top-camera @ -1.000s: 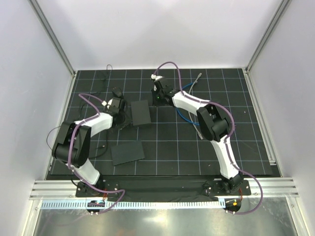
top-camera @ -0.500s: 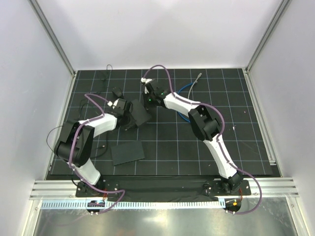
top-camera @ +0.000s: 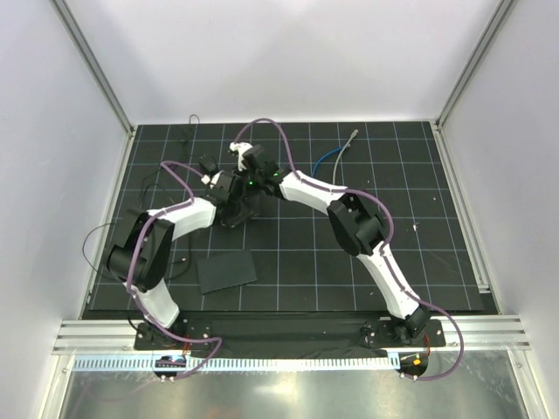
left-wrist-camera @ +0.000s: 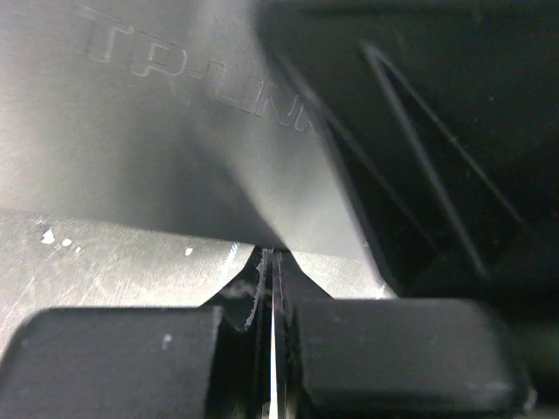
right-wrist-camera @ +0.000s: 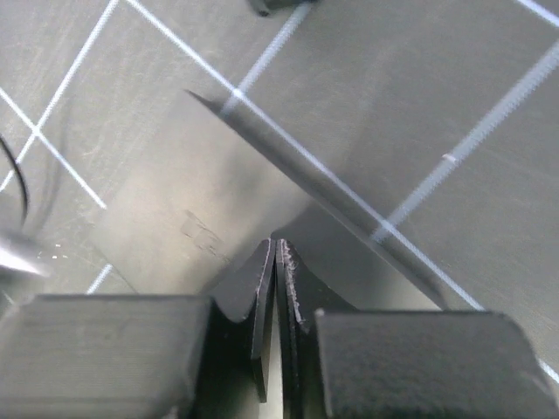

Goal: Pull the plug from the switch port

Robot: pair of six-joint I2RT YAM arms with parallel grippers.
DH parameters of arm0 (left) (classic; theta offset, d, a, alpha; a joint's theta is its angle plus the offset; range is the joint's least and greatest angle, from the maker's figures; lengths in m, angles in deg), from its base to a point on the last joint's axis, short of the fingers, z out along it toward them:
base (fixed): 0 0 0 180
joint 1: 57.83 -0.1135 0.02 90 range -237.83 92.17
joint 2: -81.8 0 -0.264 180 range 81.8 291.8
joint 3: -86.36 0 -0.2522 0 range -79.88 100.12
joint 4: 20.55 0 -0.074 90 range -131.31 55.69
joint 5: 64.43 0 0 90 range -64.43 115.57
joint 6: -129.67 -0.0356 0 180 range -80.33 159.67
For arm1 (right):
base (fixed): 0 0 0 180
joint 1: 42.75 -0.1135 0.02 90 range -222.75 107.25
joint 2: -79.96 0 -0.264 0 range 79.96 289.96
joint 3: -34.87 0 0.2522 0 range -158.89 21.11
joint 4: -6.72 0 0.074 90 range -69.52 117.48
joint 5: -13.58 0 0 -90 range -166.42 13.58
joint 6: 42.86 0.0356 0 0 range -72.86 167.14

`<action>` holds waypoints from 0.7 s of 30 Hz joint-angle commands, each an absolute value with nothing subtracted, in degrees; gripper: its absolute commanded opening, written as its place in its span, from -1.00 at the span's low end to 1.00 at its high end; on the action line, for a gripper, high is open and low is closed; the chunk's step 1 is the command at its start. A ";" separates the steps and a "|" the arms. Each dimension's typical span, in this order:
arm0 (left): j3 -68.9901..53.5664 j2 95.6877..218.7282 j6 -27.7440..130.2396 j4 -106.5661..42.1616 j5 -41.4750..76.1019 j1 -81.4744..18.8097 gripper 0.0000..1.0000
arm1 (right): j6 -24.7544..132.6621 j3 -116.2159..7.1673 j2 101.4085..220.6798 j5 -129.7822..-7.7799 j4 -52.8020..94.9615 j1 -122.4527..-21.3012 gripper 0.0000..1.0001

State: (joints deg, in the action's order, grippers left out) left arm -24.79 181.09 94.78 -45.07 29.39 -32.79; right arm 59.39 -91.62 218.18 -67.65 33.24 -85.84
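Plug [top-camera: 352, 135]: pale connector lying flat on the bench [top-camera: 437, 262] towards the far right, loose, touching neither arm. Its grey cable [top-camera: 330, 157] curves back from it towards the centre and passes under the right arm; where that end goes is hidden. Switch [left-wrist-camera: 131, 131]: matte black box left of centre, well apart from the plug, mostly covered from above by the two wrists meeting over it. Raised maker's lettering shows on its top face in the left wrist view. Port: cannot be made out in any view, so whether anything sits in it cannot be told. Left gripper [left-wrist-camera: 272, 262]: jaws pressed together with nothing between them, tips low and close against the switch's top face; actual contact cannot be confirmed. Right gripper [right-wrist-camera: 275, 253]: jaws also pressed together and empty, poised over a flat black face whose straight edge cuts diagonally across the grid lines. From above, the right arm reaches in from the right and the left arm from the left, their tips just beside each other. Flat black slab [top-camera: 225, 271]: lies nearer the bases, apart from both arms' tips.
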 commanded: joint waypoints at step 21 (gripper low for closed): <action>-53.31 125.93 97.58 -40.56 15.05 -33.13 0.59 | 74.27 -42.29 158.95 -102.96 39.37 -82.57 0.81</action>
